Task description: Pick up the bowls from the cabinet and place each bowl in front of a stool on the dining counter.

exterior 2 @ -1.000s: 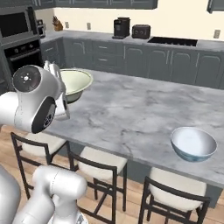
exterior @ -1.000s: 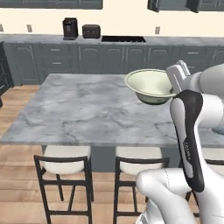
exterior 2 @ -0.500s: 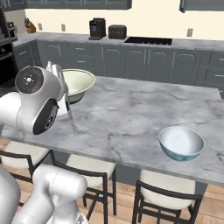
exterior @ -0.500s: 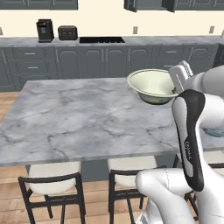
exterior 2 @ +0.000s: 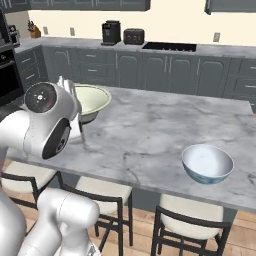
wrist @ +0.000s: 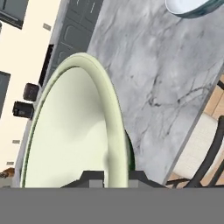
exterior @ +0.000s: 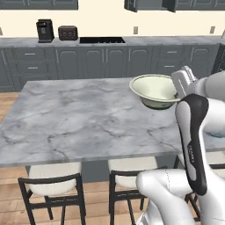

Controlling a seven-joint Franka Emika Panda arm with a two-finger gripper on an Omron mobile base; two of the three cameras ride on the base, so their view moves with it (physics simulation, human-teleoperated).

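Grey-veined marble counter with a blue-patterned bowl already near its stool-side edge; end effector clamped on the pale green bowl, carried above, next needs lowering before another stool

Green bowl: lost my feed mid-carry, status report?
Gripper shut on green bowl, held above dining counter. White bowl already set down before a stool. Nothing in the way.

Far off past the hand on the back wall counter there's a black coffee machine with a dark toaster right beside it, then the black cooktop. Below the hand, cream-cushioned black stools sit along the near edge.
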